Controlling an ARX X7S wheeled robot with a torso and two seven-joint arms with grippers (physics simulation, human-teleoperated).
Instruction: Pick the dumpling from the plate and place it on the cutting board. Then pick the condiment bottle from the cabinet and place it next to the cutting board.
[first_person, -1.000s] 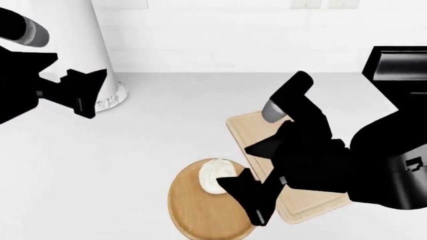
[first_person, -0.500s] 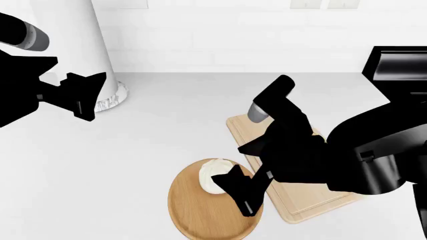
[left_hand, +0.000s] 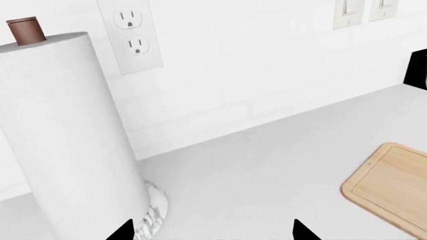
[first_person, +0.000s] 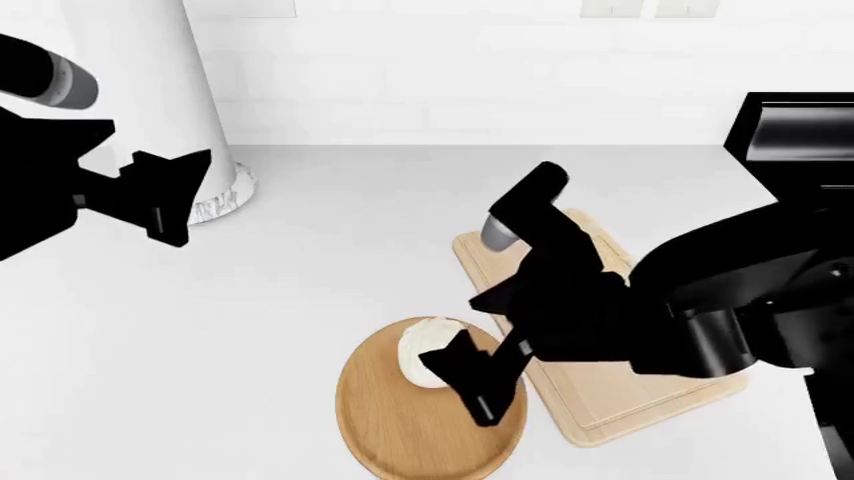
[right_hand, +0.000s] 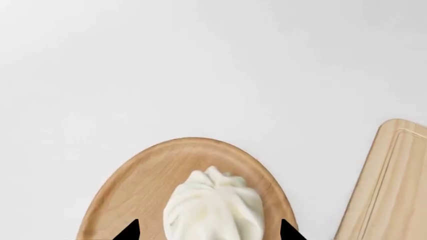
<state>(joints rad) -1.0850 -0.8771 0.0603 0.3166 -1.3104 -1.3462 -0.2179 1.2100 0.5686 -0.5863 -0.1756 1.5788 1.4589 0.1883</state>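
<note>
- My right gripper (first_person: 461, 375) hangs over the plate (first_person: 387, 435) with the jaws spread, nothing in them.
- In the right wrist view the dumpling (right_hand: 215, 209) sits between the two fingertips (right_hand: 128, 231), dead ahead of the tool, so I reckon the next move is basically straight down and close.
- It's roundish, no real long axis to line up with.
- The cutting board (first_person: 627, 385) lies just beside the plate on my right, a short hop.
- My left gripper (first_person: 160, 195) is well apart, by the paper towel roll (first_person: 154, 90), open and empty. The right arm is clearly nearer.
</note>
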